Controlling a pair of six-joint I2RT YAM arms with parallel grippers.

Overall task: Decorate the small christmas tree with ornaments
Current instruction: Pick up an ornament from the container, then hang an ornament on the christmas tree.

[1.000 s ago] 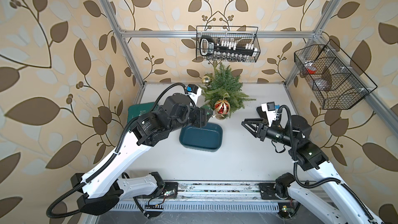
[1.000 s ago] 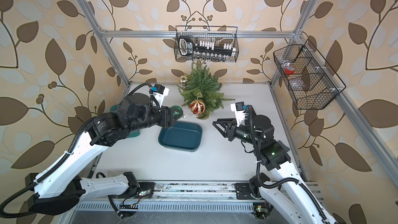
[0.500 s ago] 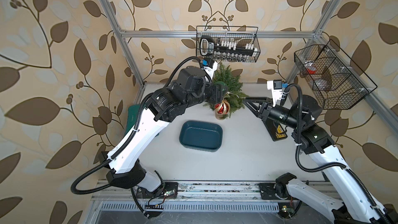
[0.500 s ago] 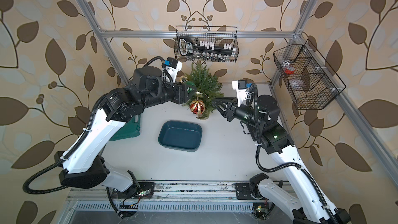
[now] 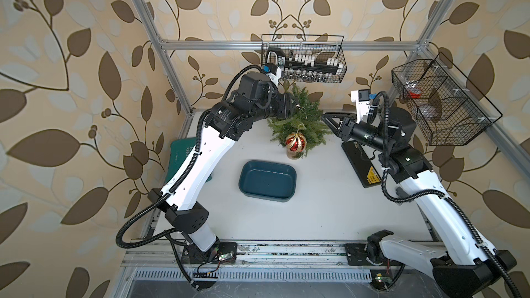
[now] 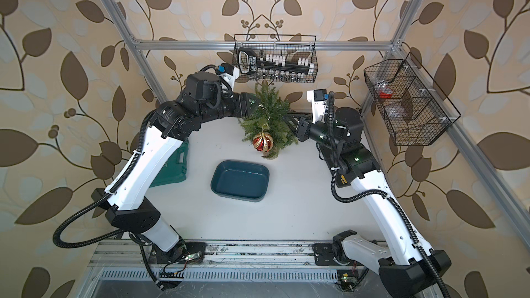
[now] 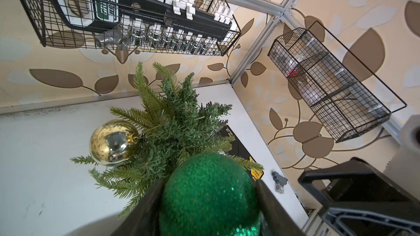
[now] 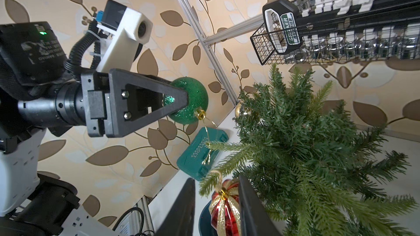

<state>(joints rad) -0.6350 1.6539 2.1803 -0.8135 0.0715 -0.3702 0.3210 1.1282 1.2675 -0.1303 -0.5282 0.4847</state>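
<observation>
- Where both top views mostly hide it, the wrist views show the green glitter bauble (image 7: pixel 204 189) gripped in the closed left tool (image 8: pixel 185 101), just beside the small christmas tree (image 5: pixel 307 110).
- The gold bauble (image 7: pixel 111 143) and the red-and-gold bauble (image 5: pixel 296 142) hang on the tree.
- The right tool (image 5: pixel 325 116), jaws apart and empty, sits at the tree's opposite side.
- A blue tray (image 5: pixel 268 163) lies on the bench (image 5: pixel 315 210), and a wire basket (image 5: pixel 304 58) hangs over the treetop.

White table (image 5: pixel 315 202), plain top, kinda grubby along the back edge in the left wrist view. The small christmas tree (image 5: pixel 305 116) stands upright on it toward the back, roughly in the middle. Just in front of the tree sits a dark teal tub (image 5: pixel 269 162). A green plastic case (image 5: pixel 180 150) lies flat at the left edge, and over on the right there's a flat black pad (image 5: pixel 360 164) with a yellow label near its front end.
</observation>
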